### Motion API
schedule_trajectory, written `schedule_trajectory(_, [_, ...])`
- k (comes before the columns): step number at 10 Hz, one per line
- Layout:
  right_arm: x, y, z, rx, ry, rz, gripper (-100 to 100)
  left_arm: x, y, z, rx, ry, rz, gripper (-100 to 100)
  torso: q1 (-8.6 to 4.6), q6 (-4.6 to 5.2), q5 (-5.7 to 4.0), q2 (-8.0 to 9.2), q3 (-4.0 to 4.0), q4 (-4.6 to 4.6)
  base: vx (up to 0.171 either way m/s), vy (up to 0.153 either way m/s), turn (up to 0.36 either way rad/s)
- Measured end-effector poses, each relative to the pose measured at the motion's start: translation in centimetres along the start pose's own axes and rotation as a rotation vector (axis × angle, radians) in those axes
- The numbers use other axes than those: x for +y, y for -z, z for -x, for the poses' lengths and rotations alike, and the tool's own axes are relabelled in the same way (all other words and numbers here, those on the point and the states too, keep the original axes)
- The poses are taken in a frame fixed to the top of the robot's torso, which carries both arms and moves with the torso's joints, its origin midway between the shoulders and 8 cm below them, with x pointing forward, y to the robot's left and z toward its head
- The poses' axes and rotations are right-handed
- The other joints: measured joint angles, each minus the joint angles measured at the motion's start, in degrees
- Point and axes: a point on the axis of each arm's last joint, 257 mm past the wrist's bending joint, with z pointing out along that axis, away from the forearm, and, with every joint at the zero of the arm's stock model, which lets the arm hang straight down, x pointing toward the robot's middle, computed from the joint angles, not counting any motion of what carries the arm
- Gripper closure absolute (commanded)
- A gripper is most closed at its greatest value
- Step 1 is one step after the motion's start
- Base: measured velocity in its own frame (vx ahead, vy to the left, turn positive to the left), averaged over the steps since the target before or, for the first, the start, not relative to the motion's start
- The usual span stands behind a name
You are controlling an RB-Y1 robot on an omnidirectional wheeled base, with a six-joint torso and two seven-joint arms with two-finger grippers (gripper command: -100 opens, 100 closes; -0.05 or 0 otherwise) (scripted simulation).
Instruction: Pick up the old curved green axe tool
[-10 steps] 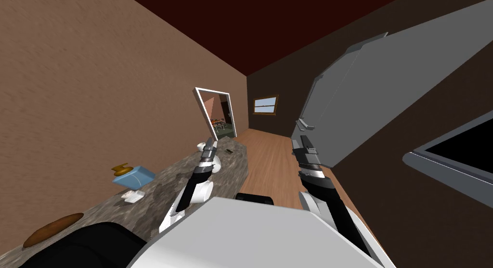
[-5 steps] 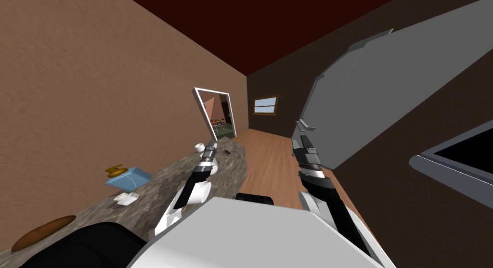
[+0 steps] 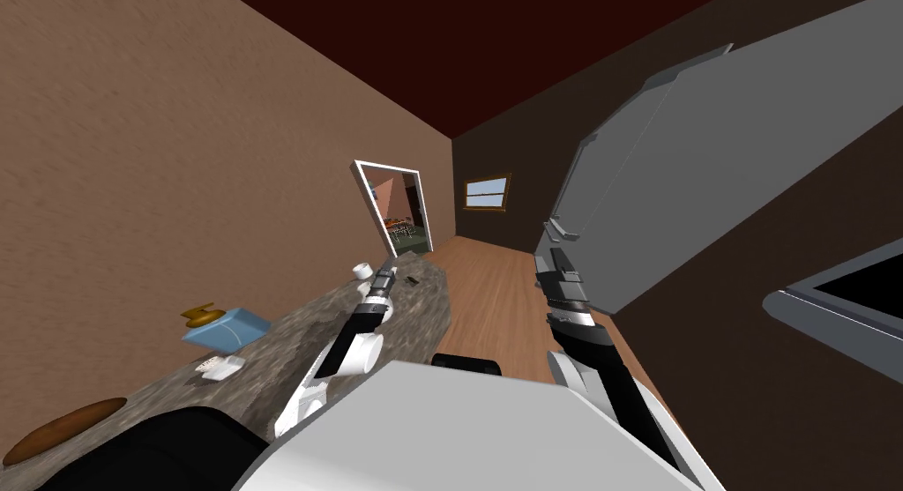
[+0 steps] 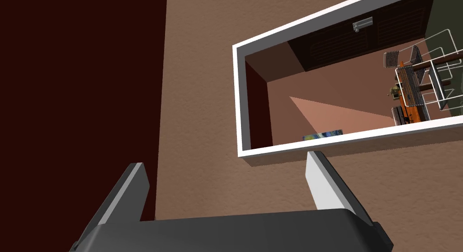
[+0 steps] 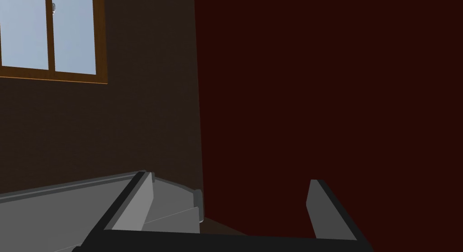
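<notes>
Now I've rolled forward, left gripper (image 3: pixel 389 264) above the counter (image 3: pixel 291 336).

1. Dim overall, seemingly under flat, even light.
2. Brightest at the window (image 3: pixel 487 192); murky brown wall (image 3: pixel 520 164) around it, dark maroon ceiling (image 3: pixel 494 54) above.
3. Straight lines near the window, strongly splayed and slanted far from it.

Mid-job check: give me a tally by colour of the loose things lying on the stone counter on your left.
White: 3, a cup-like thing, a thing partly behind the left arm and a small flat thing
Blue: 1, a box
Gold: 1, a small thing by the box
Brown: 1, an oval slab
Dark: 1, a small dark thing at the far end, too small to name
Total: 7
</notes>
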Motion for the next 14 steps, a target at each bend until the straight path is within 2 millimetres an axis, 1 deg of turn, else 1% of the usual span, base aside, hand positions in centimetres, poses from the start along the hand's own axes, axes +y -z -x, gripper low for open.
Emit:
schedule_trajectory(2, [0.0, 0.0, 0.0, 0.000, 0.000, 0.000, 0, 1.2, 0.1, 0.2, 0.007, -0.014, 0.051, -100, 0.01, 0.01, 0.00, 0.04, 0.02, 0.01, 0.039, -0.072, 0.016])
schedule_trajectory(3, [0.0, 0.0, 0.0, 0.000, 0.000, 0.000, 0, 2.2, 0.2, 0.5, 0.012, -0.023, 0.083, -100, -0.07, 0.00, -0.01, -0.01, -0.01, 0.00, 0.046, -0.072, 0.021])
schedule_trajectory(6, [0.0, 0.0, 0.0, 0.000, 0.000, 0.000, 0, 4.4, 0.4, 0.6, 0.024, -0.040, 0.168, -100, 0.01, 0.01, 0.00, -0.04, -0.03, -0.01, 0.050, -0.061, 0.015])
schedule_trajectory(9, [0.0, 0.0, 0.0, 0.000, 0.000, 0.000, 0, 7.1, 1.0, 1.1, 0.038, -0.060, 0.263, -100, 0.00, 0.00, 0.00, 0.01, 0.01, 0.00, 0.038, -0.058, 0.009])
schedule_trajectory(12, [0.0, 0.0, 0.0, 0.000, 0.000, 0.000, 0, 8.7, 1.4, 1.3, 0.050, -0.071, 0.333, -100, 0.12, 0.01, 0.03, 0.02, 0.01, 0.01, 0.033, -0.032, 0.002])
schedule_trajectory(14, [0.0, 0.0, 0.0, 0.000, 0.000, 0.000, 0, 10.6, 1.8, 1.5, 0.062, -0.082, 0.394, -100, 0.04, 0.01, 0.01, -0.01, 0.00, 0.00, 0.040, -0.055, 0.000])
